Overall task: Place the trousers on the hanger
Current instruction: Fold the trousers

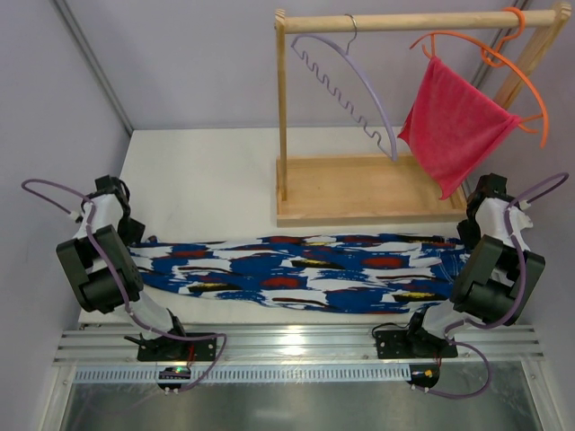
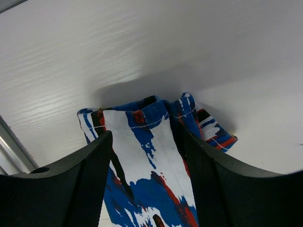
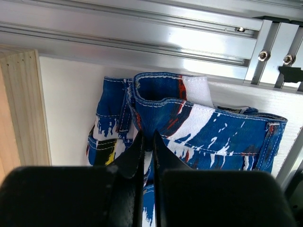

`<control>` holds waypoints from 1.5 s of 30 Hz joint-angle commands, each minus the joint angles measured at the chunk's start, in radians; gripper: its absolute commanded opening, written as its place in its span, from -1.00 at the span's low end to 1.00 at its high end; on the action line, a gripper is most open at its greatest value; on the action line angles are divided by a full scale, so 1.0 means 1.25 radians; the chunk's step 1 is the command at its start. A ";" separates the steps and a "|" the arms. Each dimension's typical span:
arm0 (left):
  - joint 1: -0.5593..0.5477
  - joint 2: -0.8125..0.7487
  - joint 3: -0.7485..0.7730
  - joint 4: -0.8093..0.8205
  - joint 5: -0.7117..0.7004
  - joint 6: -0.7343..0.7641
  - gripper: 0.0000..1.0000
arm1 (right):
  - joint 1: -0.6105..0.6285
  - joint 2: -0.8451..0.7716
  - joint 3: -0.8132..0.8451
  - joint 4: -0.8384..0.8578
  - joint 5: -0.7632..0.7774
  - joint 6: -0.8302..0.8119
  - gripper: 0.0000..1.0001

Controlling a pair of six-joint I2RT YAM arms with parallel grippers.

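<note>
One pair of soft royal-blue patterned fabric trousers (image 1: 296, 274), judged light and limp, is laid along the near edge of the white table (image 1: 207, 180), waistband pinched in the closed right gripper (image 3: 148, 140), leg hems straddled by the wide-open left gripper (image 2: 147, 144); both ends are best held.

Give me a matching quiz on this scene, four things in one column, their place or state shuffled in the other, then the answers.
1. trousers
2. lavender hanger
3. pink-red cloth
4. right gripper

A. draped on the orange hanger
B. shut on patterned fabric
C. hanging bare from the wooden rail
D. lying across the table

Pairs: 1-D, 2-C, 3-A, 4-B
</note>
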 commanded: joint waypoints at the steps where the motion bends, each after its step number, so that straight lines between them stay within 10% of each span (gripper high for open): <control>1: 0.002 0.010 0.011 0.024 -0.010 -0.016 0.25 | -0.007 -0.030 -0.009 0.034 0.021 -0.014 -0.93; 5: 0.003 0.045 0.017 0.014 -0.035 -0.006 -0.06 | -0.005 -0.036 -0.012 0.036 0.022 -0.022 -0.93; 10: 0.002 0.038 0.016 0.016 -0.015 -0.011 -0.99 | -0.006 -0.046 -0.011 0.035 0.018 -0.028 -0.93; 35: 0.003 -0.222 0.036 0.061 0.007 0.074 -0.88 | -0.013 -0.306 0.019 -0.029 0.065 -0.070 -0.92; 45: 0.002 -0.091 0.003 0.152 0.174 0.092 -0.60 | -0.016 -0.291 0.014 -0.024 0.074 -0.081 -0.93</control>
